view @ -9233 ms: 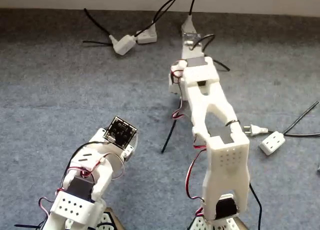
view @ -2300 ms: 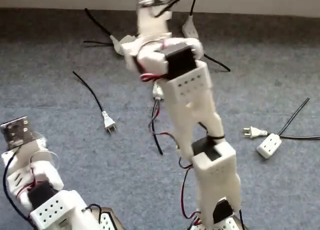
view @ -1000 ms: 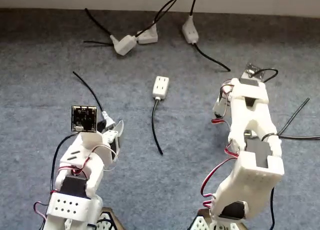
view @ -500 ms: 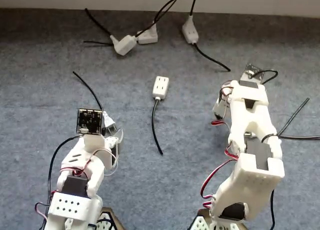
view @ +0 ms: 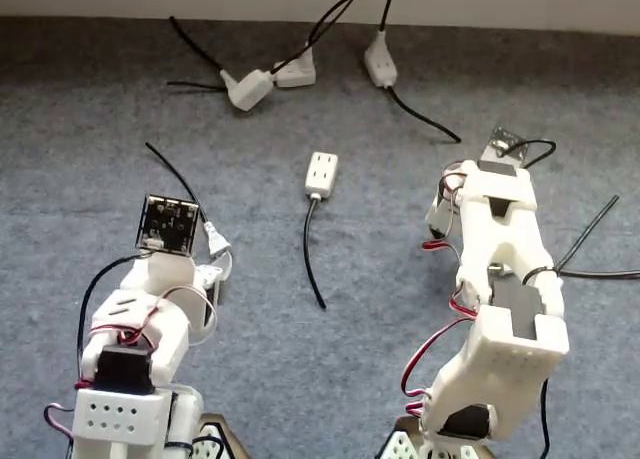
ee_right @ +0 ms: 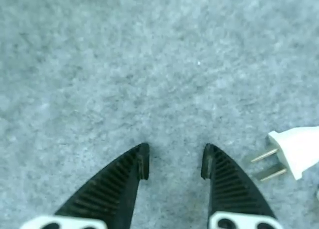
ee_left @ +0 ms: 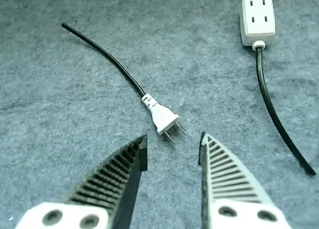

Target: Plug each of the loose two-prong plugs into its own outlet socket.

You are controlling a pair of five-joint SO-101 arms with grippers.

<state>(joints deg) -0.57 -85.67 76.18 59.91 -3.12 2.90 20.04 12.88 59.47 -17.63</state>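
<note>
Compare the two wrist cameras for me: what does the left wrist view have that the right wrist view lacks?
Left wrist view: a white plug on a black cord lies just beyond the open left gripper, and a white outlet block sits farther off with its own cord. Right wrist view: another white plug, prongs turned toward the open right gripper, lies beside it. Shared: grey carpet and black fingers holding nothing.

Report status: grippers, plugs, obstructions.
Left gripper open, loose plug just ahead of it. Right gripper open, second plug beside it, untouched. Outlet socket unplugged; nothing in the way.
</note>
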